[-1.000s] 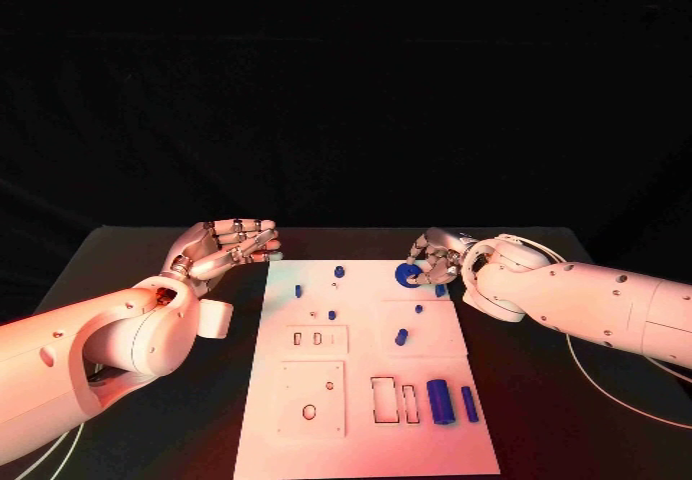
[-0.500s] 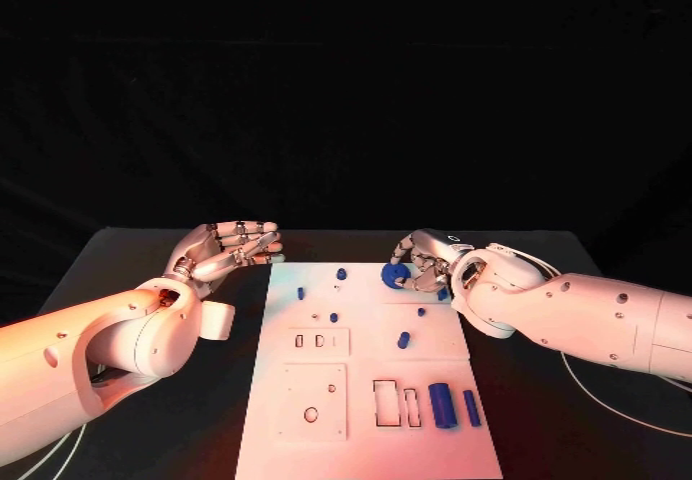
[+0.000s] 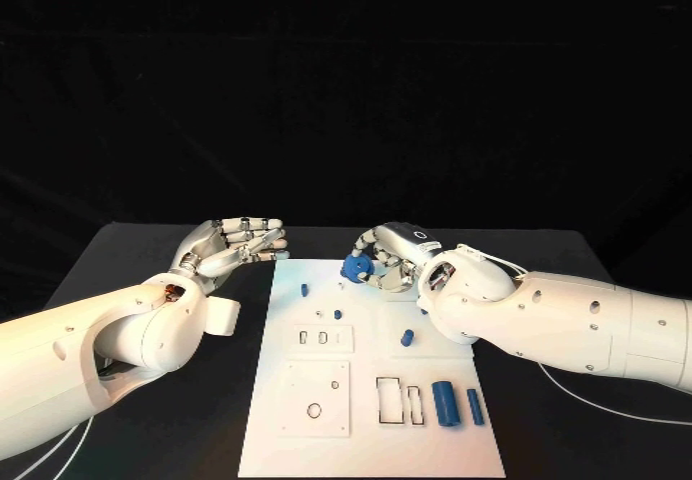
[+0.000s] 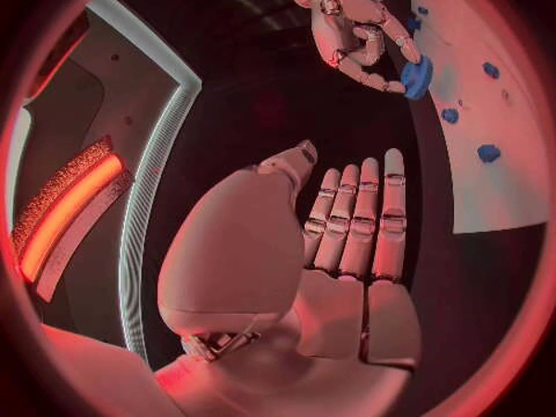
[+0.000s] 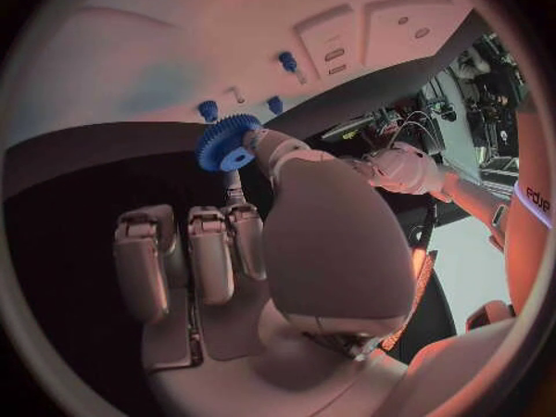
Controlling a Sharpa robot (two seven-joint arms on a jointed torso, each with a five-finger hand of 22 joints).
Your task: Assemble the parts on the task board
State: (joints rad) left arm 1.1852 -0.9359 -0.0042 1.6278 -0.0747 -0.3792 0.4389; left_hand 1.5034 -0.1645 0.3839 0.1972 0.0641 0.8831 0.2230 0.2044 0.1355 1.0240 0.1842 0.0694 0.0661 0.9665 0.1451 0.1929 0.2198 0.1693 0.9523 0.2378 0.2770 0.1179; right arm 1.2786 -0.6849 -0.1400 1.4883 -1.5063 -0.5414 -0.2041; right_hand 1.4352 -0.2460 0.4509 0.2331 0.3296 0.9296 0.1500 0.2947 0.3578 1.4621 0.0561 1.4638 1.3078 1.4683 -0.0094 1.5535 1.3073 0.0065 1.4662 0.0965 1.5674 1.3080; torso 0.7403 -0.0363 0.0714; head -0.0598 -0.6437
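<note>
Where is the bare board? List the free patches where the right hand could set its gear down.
The task board is bare along its near edge, below the square plate and two blue cylinders. The far end is crowded: blue pegs and the right hand holding the gear.

You are seeing the right hand covering part of the blue gear, while the small far pegs are staying too small to distinguish.

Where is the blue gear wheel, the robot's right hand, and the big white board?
blue gear wheel (image 5: 227, 143), right wrist view, toothed face.
right hand (image 3: 387, 256), head view, curled fingers.
white task board (image 3: 372, 440), head view, bare near end.
</note>
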